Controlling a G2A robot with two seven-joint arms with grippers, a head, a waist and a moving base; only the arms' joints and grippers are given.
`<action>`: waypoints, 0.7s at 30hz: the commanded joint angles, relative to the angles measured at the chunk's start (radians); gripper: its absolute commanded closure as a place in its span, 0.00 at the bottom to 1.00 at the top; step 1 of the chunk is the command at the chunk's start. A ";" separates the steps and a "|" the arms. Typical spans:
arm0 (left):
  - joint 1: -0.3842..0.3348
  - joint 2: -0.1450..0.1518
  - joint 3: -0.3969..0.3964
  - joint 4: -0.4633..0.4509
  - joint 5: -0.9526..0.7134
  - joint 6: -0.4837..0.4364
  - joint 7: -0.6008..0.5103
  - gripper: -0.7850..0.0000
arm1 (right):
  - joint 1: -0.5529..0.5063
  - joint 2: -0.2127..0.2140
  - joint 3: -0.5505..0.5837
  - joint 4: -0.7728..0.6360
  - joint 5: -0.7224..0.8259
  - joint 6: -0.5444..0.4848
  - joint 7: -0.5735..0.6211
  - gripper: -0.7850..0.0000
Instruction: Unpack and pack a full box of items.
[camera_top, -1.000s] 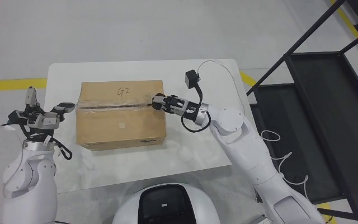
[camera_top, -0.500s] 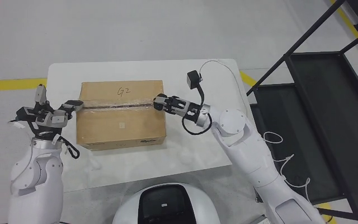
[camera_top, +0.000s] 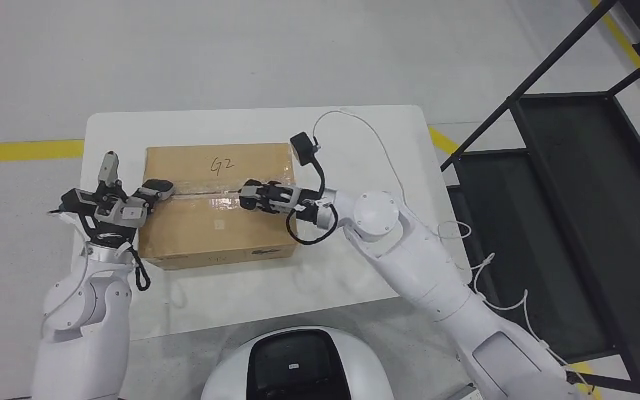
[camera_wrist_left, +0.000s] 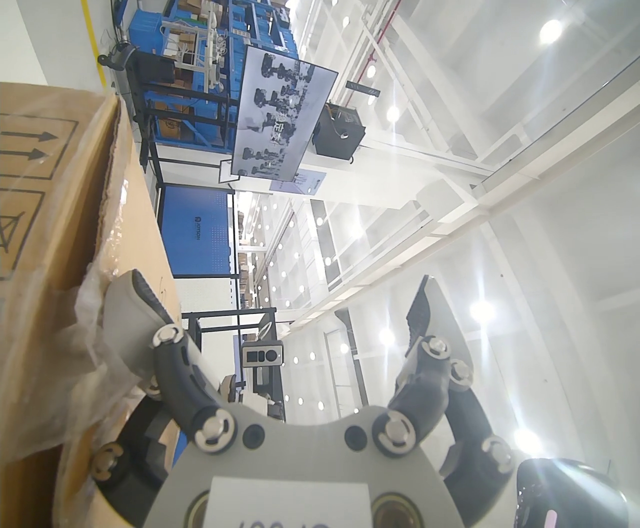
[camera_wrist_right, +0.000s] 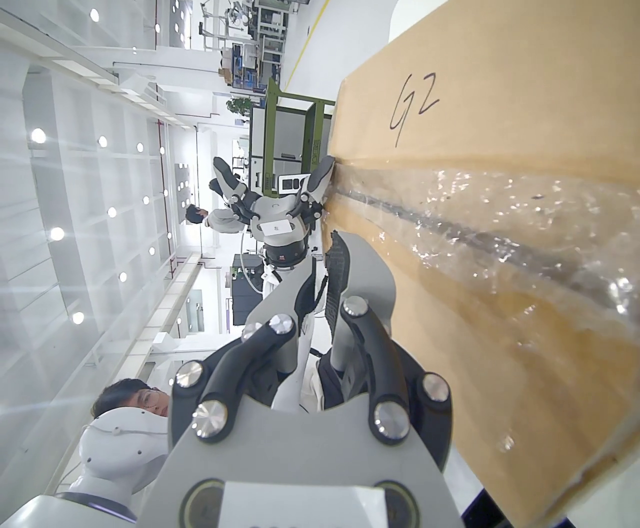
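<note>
A closed cardboard box marked "G2" lies on the white table, with clear tape along its top seam. My right gripper is shut and sits low over the middle of the box top, on the seam. In the right wrist view its fingers are pressed together beside the crinkled tape. My left gripper is open at the box's left end. One of its fingers touches loose tape on the box edge; the other is in free air.
A black metal rack stands right of the table. A thin white cable loops from the right arm's camera over the table's far side. Bare table lies right of and in front of the box.
My right gripper has slid left along the seam from the box's right end to its middle. My left gripper has moved right, up against the box's left end.
</note>
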 joint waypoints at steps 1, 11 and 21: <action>0.000 0.000 0.005 0.001 0.004 0.006 0.005 0.00 | 0.023 -0.010 -0.025 0.029 0.009 -0.013 -0.011 1.00; 0.008 -0.002 -0.011 -0.025 -0.022 0.013 0.059 0.00 | 0.124 -0.058 -0.134 0.123 -0.023 -0.070 -0.021 1.00; 0.082 0.007 -0.186 -0.049 -0.219 0.024 -0.021 0.00 | -0.008 -0.010 0.025 0.017 -0.057 -0.187 0.007 1.00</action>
